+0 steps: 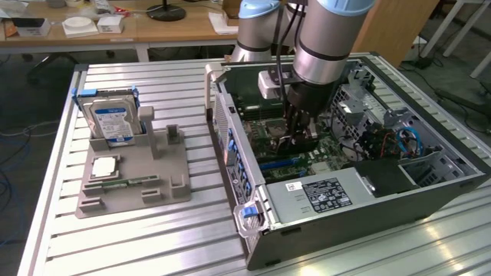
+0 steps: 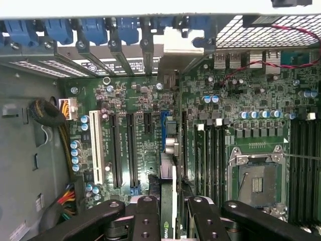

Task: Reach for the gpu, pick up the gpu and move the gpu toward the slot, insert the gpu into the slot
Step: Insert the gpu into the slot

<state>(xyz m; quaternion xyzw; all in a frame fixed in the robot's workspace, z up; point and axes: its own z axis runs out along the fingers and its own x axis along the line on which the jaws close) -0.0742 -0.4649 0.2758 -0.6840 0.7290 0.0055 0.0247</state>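
The pincer (image 2: 173,221) is clamped on the gpu (image 2: 166,203), one finger on each flat face, with the card held edge-on inside the open computer case (image 1: 368,230) that lies on the counter (image 1: 153,230). In the wrist view its thin edge lies along the blue slot (image 2: 164,125) on the motherboard (image 2: 251,100), though I cannot tell whether it touches the slot. The card looks light and stiff, yet delicate. Its faces carry small parts and its contact edge would suffer from scraping, so a hold on the flat faces near the upper edge seems soundest. A tilted card would likely bind in the slot. Room is tight, with black slots (image 2: 133,150) just beside on one flank and the processor socket (image 2: 256,178) further off on the other. The blue latches (image 2: 95,30) line the rear wall where the bracket end must seat, and a red wire (image 2: 251,68) runs nearby
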